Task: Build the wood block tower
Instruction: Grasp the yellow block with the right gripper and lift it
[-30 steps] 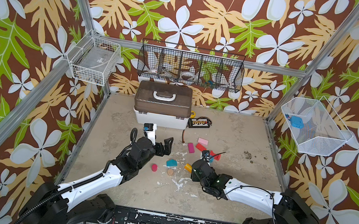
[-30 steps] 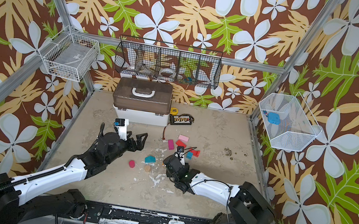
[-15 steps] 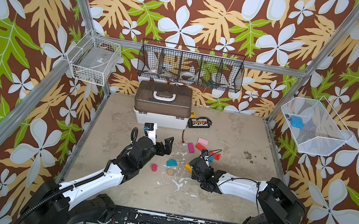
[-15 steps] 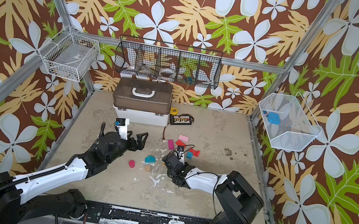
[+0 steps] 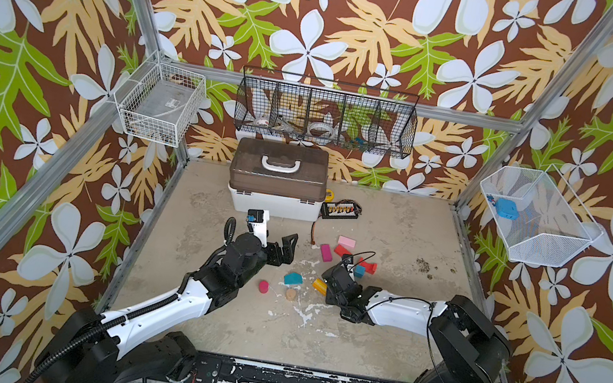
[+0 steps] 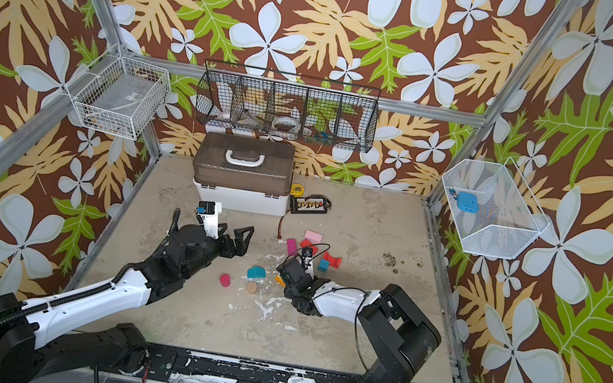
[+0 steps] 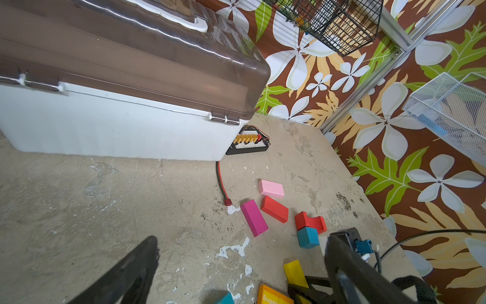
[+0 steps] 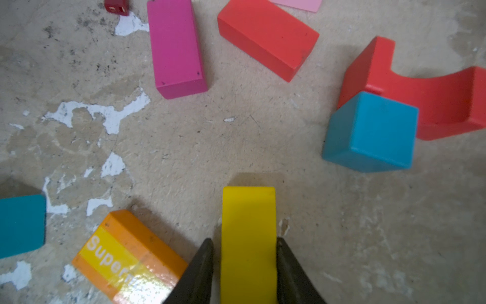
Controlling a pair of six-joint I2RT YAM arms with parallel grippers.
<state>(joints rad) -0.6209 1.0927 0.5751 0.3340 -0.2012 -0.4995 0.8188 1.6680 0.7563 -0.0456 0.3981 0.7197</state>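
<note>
The right gripper [image 8: 244, 243] pinches 1 end of the yellow painted wooden bar [image 8: 248, 210], which lies among the scattered blocks; no tower stands yet. Held so near its end, the bar could droop, twist free, or knock the orange labelled wooden block [image 8: 126, 252] just beside it. The left gripper [image 5: 284, 248] hangs wide open and empty.

- The worktop [image 5: 377, 339] is beige and scuffed, with white chipped patches.
- At the back stands a brown-lidded toolbox [image 5: 275, 191], with an electronic board [image 5: 340, 209] just beside it.
- Right of middle lie a pink bar [image 5: 347, 242], a magenta bar [image 5: 326, 252], a red bar [image 5: 341, 250] and a red arch [image 5: 368, 266] against a blue cube [image 5: 359, 270].
- Nearer lie a teal roof piece [image 5: 293, 278], an orange block [image 5: 319, 285], a yellow bar [image 8: 248, 237], a crimson cylinder [image 5: 263, 286] and a tan cylinder [image 5: 291, 293].
</note>
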